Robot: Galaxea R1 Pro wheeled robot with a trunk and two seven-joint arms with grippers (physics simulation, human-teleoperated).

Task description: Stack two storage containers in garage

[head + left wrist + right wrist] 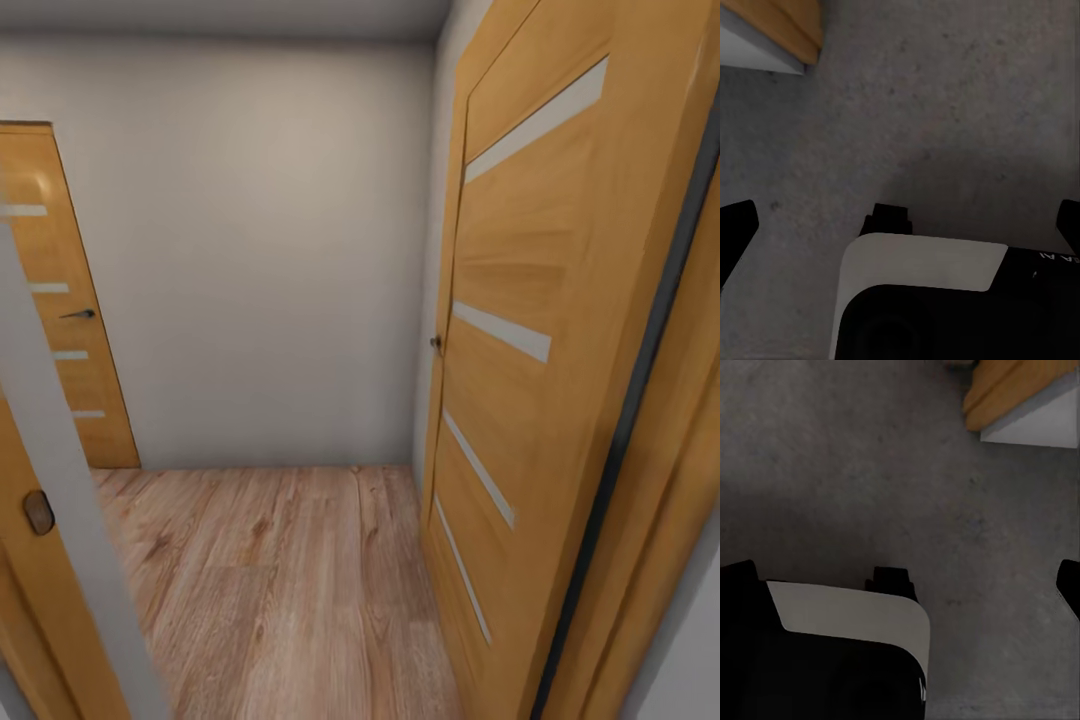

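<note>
The two storage containers are out of view. My left gripper (900, 225) hangs open over dark grey speckled concrete floor (945, 97), its black fingertips (733, 229) at the picture's two sides with nothing between them. My right gripper (900, 585) is also open over the same concrete floor (832, 457) and holds nothing. Part of my own white and black base (922, 262) shows under each gripper.
Ahead, a narrow hallway with light wood plank flooring (280, 580) ends at a pale wall (260, 250). An open wooden door (520, 350) stands close on the right, a closed one (60, 300) at far left. A door-frame post (60, 520) is near left; frame corners (787, 30) (1020, 397) flank the grippers.
</note>
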